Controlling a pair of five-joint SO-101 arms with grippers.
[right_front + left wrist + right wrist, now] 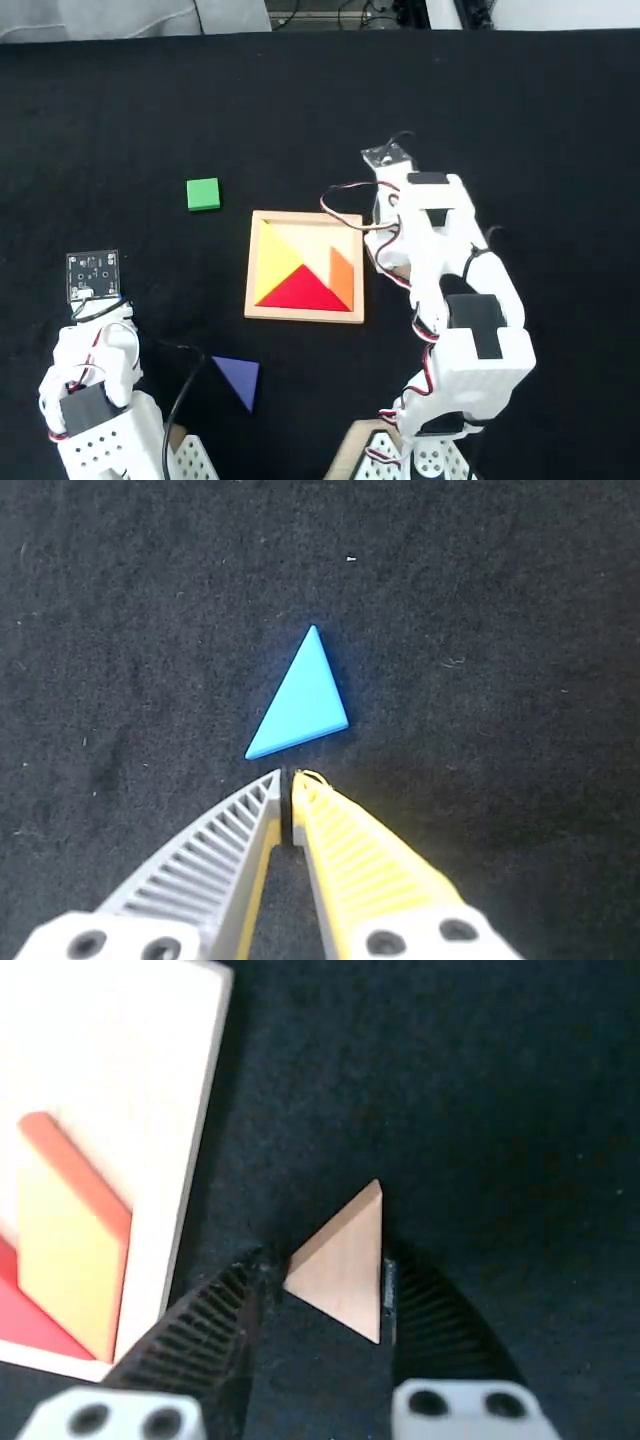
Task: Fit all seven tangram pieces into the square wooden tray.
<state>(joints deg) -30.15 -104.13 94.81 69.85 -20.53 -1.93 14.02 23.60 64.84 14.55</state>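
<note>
Right gripper (pixel 325 1260) is clamped on the tan triangle (pixel 345 1270). One finger (pixel 430 1305) lies flat against its straight edge and the other meets the opposite corner. We can't tell whether the piece is off the cloth. It sits just outside the rim of the square wooden tray (pixel 200 1140), on the side where the orange parallelogram (pixel 70 1250) lies.

Overhead, we see the right arm (pixel 440 270) bent over that same tray edge.

Tray contents as we read them:
- The yellow triangle (pixel 278 260) is against the left wall.
- The red triangle (pixel 300 290) runs along the near wall and touches the yellow one.
- The orange parallelogram is against the right wall.
- Bare wood shows along the far side.

Left gripper (pixel 288 777) has its fingers pressed together, tip to tip. The light-blue triangle (pixel 303 700) lies flat on the black cloth (pixel 520 120) just past the tips, not touching them. The left arm (pixel 90 370) sits at the near left, well apart from the tray.

Loose pieces on the cloth:
- The green square (pixel 203 194) is off the tray's far left corner, apart from it.
- The dark-blue triangle (pixel 240 378) is on the near side of the tray, between the two arm bases.
</note>
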